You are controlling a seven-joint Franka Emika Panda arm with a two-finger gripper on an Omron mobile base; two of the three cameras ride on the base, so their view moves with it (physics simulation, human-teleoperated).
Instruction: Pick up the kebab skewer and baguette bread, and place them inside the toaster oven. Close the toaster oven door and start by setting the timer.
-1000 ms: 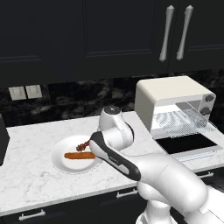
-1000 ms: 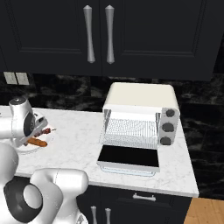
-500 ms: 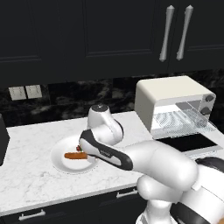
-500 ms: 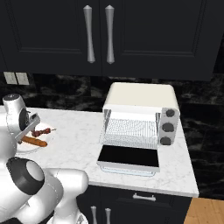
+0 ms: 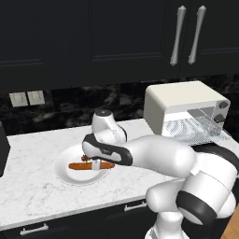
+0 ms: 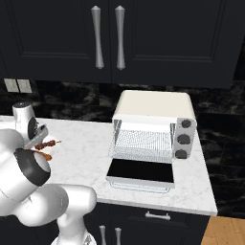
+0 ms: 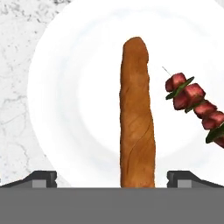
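my gripper [image 7: 112,179] hangs just over the plate with its jaws spread as wide as they go and nothing between them but air; the two dark tips sit either side of the near end of the baguette bread [image 7: 137,118], so i read this as lining up to close across the loaf's width. the baguette lies flat along the middle of the white plate [image 7: 65,109], running away from the hand, which is why i've come straight down over it rather than from the side. the kebab skewer [image 7: 194,103] lies just beside the loaf on the same plate, apart from it, its chunks angled off toward the rim; it's close enough that i judge a sloppy close could nudge it.

from the left base view the plate sits on the white marbled table [image 5: 32,191], with the arm bent low over it. well apart to the right stands the toaster oven [image 6: 153,127], cream-white, wire rack showing, knobs down its right side. the toaster oven door [image 6: 141,173] is dropped open and lies flat toward me, so the mouth is ready to take both items. behind it all runs a dark speckled backsplash with a pale wall outlet [image 5: 26,98], and black upper cabinets [image 6: 62,38] with long metal handles.
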